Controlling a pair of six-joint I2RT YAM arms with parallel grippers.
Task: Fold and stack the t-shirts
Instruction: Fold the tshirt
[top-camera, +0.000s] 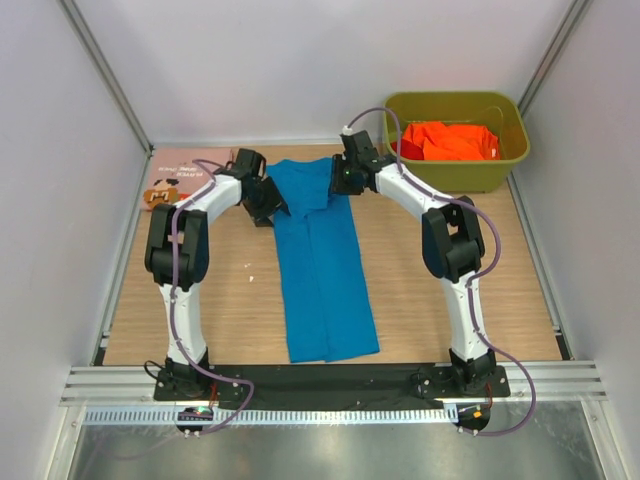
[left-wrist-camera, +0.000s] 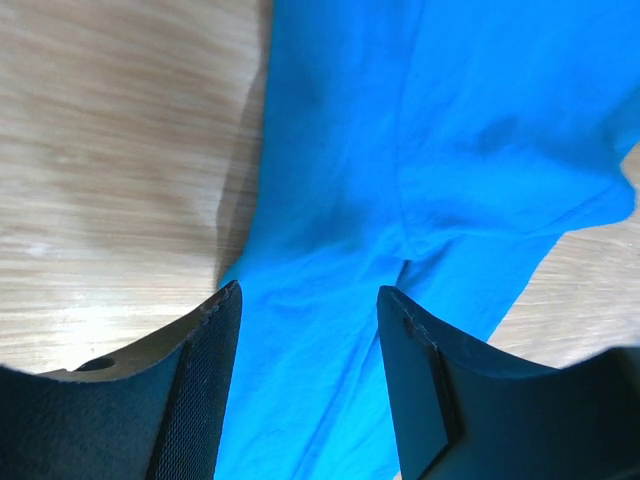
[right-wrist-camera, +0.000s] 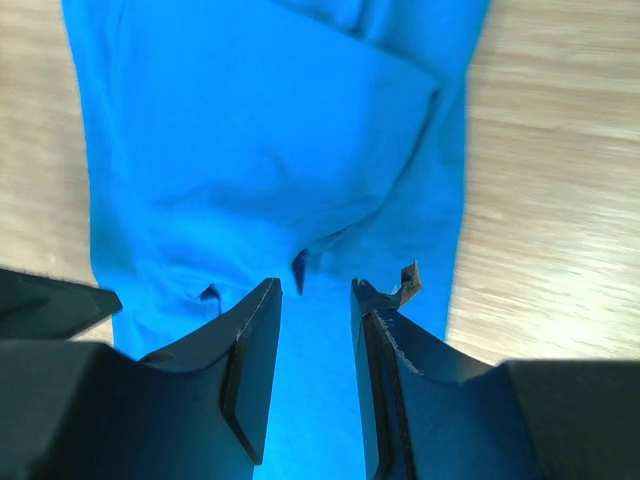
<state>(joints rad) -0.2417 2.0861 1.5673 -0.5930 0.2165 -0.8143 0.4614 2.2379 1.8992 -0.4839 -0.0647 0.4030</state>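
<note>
A bright blue t-shirt (top-camera: 325, 260) lies lengthwise in the table's middle, its sides folded in to a long strip. My left gripper (top-camera: 270, 205) is open above its far left corner; the blue cloth (left-wrist-camera: 400, 150) fills the gap between the jaws. My right gripper (top-camera: 340, 180) is open above the far right part, with blue cloth (right-wrist-camera: 270, 150) beneath and between the jaws. A pink t-shirt with brown print (top-camera: 175, 180) lies folded at the far left. An orange-red t-shirt (top-camera: 455, 140) lies in the bin.
An olive-green plastic bin (top-camera: 455, 170) stands at the far right corner. White walls enclose the wooden table (top-camera: 418, 323) on three sides. A black rail (top-camera: 330, 380) runs along the near edge at the arm bases.
</note>
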